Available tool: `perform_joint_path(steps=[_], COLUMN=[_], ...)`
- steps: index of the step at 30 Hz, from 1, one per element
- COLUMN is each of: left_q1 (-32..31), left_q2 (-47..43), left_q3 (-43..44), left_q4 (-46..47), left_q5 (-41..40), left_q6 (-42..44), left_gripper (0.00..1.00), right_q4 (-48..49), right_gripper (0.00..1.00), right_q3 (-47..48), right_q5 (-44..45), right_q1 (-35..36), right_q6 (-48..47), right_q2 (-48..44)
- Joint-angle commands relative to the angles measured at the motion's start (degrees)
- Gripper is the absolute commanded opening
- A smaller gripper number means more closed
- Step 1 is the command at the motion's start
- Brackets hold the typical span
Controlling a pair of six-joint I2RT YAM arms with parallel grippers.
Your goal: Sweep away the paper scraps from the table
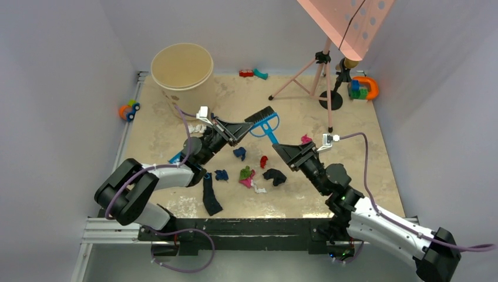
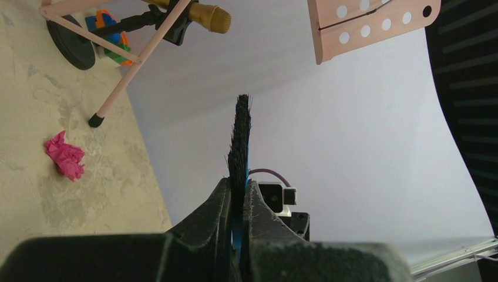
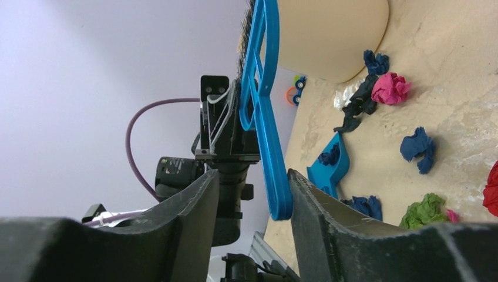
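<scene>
left gripper [image 1: 239, 128] clamped tight on brush [image 1: 265, 120] head, bristles poking out past jaws, brush up off table [image 1: 364, 158]. right gripper [image 3: 252, 173] jaws spread either side of blue handle end, gap on one side, not pinching yet. paper scraps [image 1: 258, 171] scattered mid-table between arms, couple more over by dustpan [image 3: 329, 167] and bucket [image 1: 182, 70].

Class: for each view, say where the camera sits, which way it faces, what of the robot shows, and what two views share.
Top external: above, behind the arms, looking down on the table; both arms show.
Left wrist: on the left arm, looking past the left gripper, shut on the brush, toward the pink stand.
Right wrist: on the right arm, facing the bucket; right gripper straddles the brush handle.
Shared: the pink scrap, left wrist and top external.
</scene>
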Motion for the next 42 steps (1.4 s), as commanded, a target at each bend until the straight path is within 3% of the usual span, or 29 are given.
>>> perform_joint_path(steps=[1, 3, 9, 12, 14, 16, 23, 29, 34, 35, 39, 42], left_q1=[-1.0, -1.0, -1.0, -1.0, -1.0, -1.0, -1.0, -1.1, -1.9, -2.1, -2.3, -2.3], left_q2=[-2.6, -3.4, -4.3, -4.0, -3.7, -3.6, -3.9, -2.2, -2.7, -2.8, -3.5, -4.6], left_q3=[-1.4, -2.2, -2.4, -2.6, -2.7, -2.8, -5.5, -5.8, -5.8, -5.9, -6.3, -5.5], left_q4=[8.8, 8.8, 8.0, 8.0, 8.6, 8.8, 8.8, 8.8, 8.7, 8.7, 8.8, 8.8], left_q5=[-2.0, -2.7, -2.1, -1.7, -1.6, -1.4, -0.8, 1.9, 2.4, 2.4, 1.3, 0.4], left_q6=[1.9, 2.5, 3.4, 3.2, 3.1, 2.9, 2.9, 2.2, 3.0, 3.1, 3.6, 4.4], left_gripper=[0.0, 0.0, 0.0, 0.0, 0.0, 0.0, 0.07, 0.0, 0.0, 0.0, 0.0, 0.0], right_q4=[4.2, 3.7, 4.6, 4.1, 3.4, 2.4, -5.5, -9.9, -10.5, -10.7, -10.1, -8.2], right_gripper=[0.46, 0.39, 0.36, 0.22, 0.07, 0.01, 0.0, 0.0, 0.0, 0.01, 0.44, 0.58], right_q3=[2.5, 3.1, 2.7, 3.1, 3.7, 4.1, 5.4, 9.0, 10.7, 11.1, 12.1, 11.2], right_q5=[3.1, 3.1, 2.7, 2.2, 1.9, 1.8, 7.3, 6.4, 6.7, 6.9, 5.8, 4.3], right_q1=[-0.2, -0.2, -0.2, -0.2, -0.2, -0.2, -0.2, -0.2, -0.2, -0.2, -0.2, -0.2], right_q6=[0.8, 0.6, 0.4, -0.3, -0.7, -1.0, -5.5, -9.7, -10.2, -10.3, -10.4, -9.0], right_q2=[0.7, 1.4, 2.0, 2.1, 2.4, 2.4, -4.5, -5.3, -4.0, -3.7, -2.2, -1.1])
